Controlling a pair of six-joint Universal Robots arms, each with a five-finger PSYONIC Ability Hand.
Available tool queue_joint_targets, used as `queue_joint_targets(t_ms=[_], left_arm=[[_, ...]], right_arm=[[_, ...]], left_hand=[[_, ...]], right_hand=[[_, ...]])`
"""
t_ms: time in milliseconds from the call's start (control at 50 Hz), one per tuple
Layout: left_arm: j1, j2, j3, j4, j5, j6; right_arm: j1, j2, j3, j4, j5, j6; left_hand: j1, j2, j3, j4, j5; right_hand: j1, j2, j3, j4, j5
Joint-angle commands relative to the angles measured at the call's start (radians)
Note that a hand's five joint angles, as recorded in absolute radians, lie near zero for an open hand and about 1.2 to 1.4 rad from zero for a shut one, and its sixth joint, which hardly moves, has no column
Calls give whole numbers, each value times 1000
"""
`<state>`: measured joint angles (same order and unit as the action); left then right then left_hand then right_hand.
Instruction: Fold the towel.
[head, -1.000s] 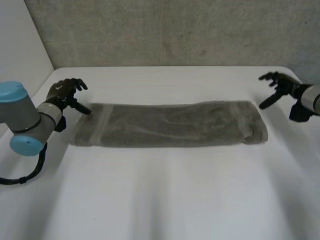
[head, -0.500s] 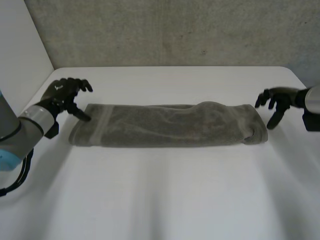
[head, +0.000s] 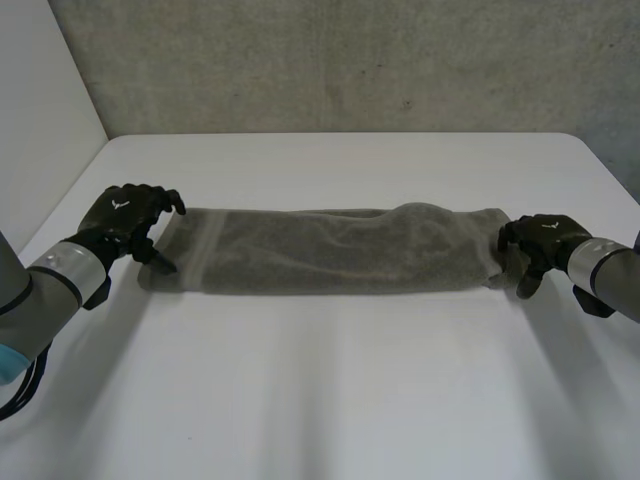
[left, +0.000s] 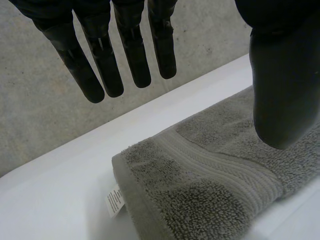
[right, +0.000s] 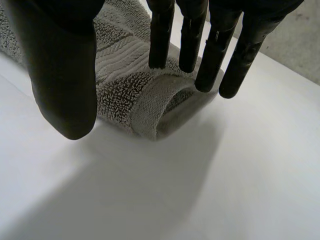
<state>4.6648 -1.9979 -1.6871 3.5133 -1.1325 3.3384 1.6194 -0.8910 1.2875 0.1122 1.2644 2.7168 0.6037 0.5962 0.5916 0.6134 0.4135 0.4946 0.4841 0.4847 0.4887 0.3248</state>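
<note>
Robot's right hand has dropped beside the towel (head: 340, 250), lying left-to-right.

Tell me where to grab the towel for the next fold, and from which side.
Grip the towel at its two short ends: it lies flat as a long strip, so each end is free. Left hand comes from outside onto the end by the label; right hand likewise, thumb probably slipping into the gaping fold.

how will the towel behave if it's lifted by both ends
Probably floppy: the towel is a long strip of soft cloth, so its middle would likely sag. Its looped pile looks rough, so it should grip rather than slip. The doubled end may fall open.
</note>
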Motion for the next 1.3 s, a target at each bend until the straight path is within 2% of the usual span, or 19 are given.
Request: queue_joint_targets(t_ms=[20,260,300,340,360,380,400,480,560,620,760,860,900,1020,1060,1180,1220,1260,1300], left_arm=[[-5,10,-17,3,0,0],[-6,7,-19,12,0,-2],[-6,7,-23,18,0,-2],[-6,7,-29,30,0,-3],[-6,7,-29,30,0,-4],[-6,7,-29,36,0,-4],[-6,7,-32,38,0,-4],[-5,8,-37,39,0,-5],[-3,13,-39,39,0,-7],[-3,18,-39,39,0,-7],[-5,24,-39,41,0,-23],[-6,24,-39,42,0,-39],[-6,25,-39,42,0,-42],[-6,25,-39,42,0,-42],[-6,25,-42,42,0,-42],[-6,25,-49,47,0,-42],[-6,25,-49,50,0,-42],[-6,25,-51,55,0,-42],[-6,27,-51,56,0,-42]], right_arm=[[7,6,27,-77,-5,1],[5,38,49,-155,-3,-15],[5,41,47,-160,0,-15],[4,47,39,-172,9,-17],[4,47,39,-172,9,-17],[1,47,36,-174,15,-20],[-7,44,32,-175,29,-28],[-18,24,27,-177,96,-57],[-111,-54,10,-174,206,-126],[-176,-94,-19,-166,213,-192],[-159,-106,-143,-154,236,-252],[0,-106,-235,-126,237,-216],[153,-83,-289,-126,236,-186],[370,-8,-315,-154,221,-177],[511,67,-318,-209,213,-189],[629,159,-301,-272,190,-209],[648,210,-304,-261,161,-261],[649,214,-297,-249,144,-285],[645,210,-297,-235,133,-301]], left_hand=[[-9,-1,4,-18,7],[-11,-4,1,-21,4],[-11,-4,1,-21,4],[-14,-7,-2,-24,1],[-14,-7,-2,-24,1],[-14,-7,-2,-24,1],[-14,-7,-2,-24,1],[-17,-10,-5,-27,-2],[-20,-13,-8,-30,-5],[-23,-16,-11,-33,-8],[-23,-16,-11,-33,-8],[-23,-16,-11,-33,-8],[-26,-19,-14,-36,-10],[-29,-22,-17,-39,-13],[-29,-22,-17,-39,-13],[-29,-22,-17,-39,-13],[-32,-24,-20,-42,-16],[-32,-25,-20,-42,-16],[-32,-25,-20,-42,-16]], right_hand=[[72,82,82,78,67],[198,208,208,204,193],[304,314,314,310,299],[619,630,629,625,614],[621,631,631,627,616],[839,849,849,845,834],[901,912,911,907,896],[902,912,912,908,897],[902,912,912,908,897],[902,912,912,908,897],[902,912,912,908,897],[902,912,912,908,897],[902,912,912,908,897],[902,912,912,908,897],[902,912,912,908,897],[902,912,912,908,897],[-73,-62,-63,-67,-77],[-232,-221,-222,-226,-237],[-236,-226,-226,-231,-241]])
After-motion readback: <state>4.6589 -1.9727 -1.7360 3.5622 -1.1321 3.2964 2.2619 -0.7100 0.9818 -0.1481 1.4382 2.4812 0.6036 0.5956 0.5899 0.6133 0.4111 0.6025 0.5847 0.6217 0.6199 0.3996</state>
